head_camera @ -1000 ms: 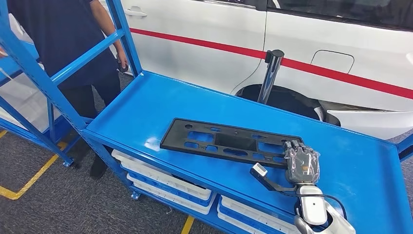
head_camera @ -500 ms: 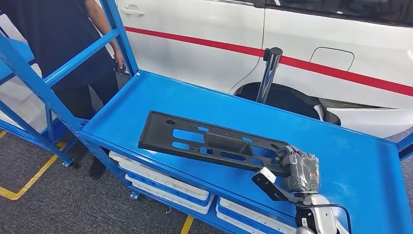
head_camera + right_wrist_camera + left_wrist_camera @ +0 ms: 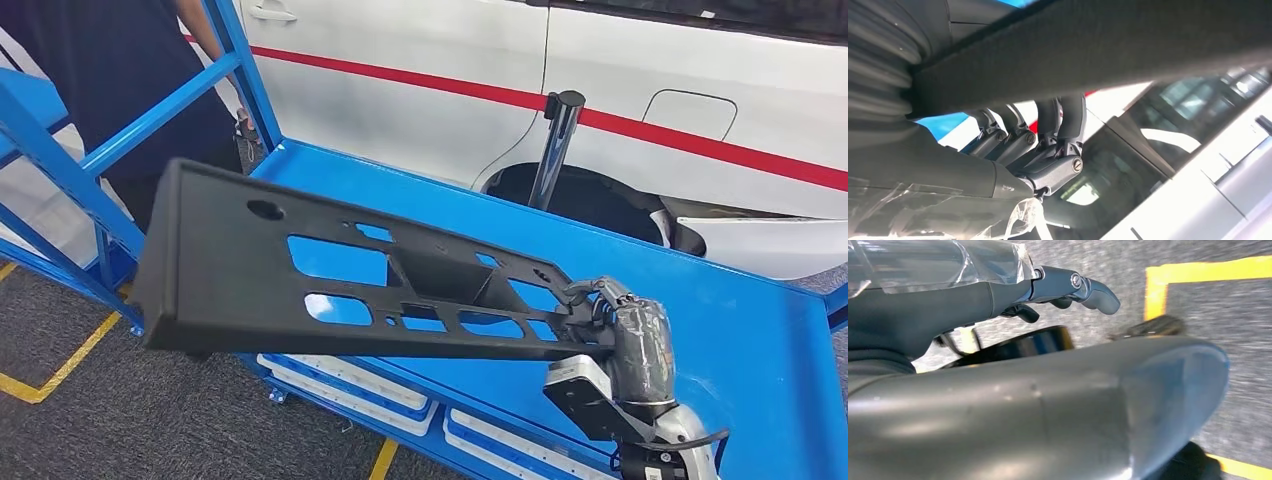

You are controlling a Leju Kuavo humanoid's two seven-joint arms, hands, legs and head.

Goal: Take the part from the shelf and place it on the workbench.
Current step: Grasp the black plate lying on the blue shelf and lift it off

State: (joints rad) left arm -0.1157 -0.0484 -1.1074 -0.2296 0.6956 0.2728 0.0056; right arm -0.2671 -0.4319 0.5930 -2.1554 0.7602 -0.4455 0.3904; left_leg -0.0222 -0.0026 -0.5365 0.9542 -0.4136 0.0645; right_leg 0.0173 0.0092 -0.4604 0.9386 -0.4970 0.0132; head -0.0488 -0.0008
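- My right robot hand (image 3: pixel 632 335) grips one end of the long black plastic panel with cut-outs (image 3: pixel 300 270), tilted above the blue metal shelf (image 3: pixel 760 330).
- My left robot hand (image 3: pixel 998 295) hangs over the floor, fingers extended, holding nothing.

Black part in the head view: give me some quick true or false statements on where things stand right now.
1. The right robot hand holds the black part at one end. True.
2. The black part lies flat on the blue shelf. False: it is raised and tilted, its far end out past the shelf edge.
3. A white car stands behind the shelf, beyond a red barrier belt. True.
4. The left robot hand also grips the part. False: it holds nothing.
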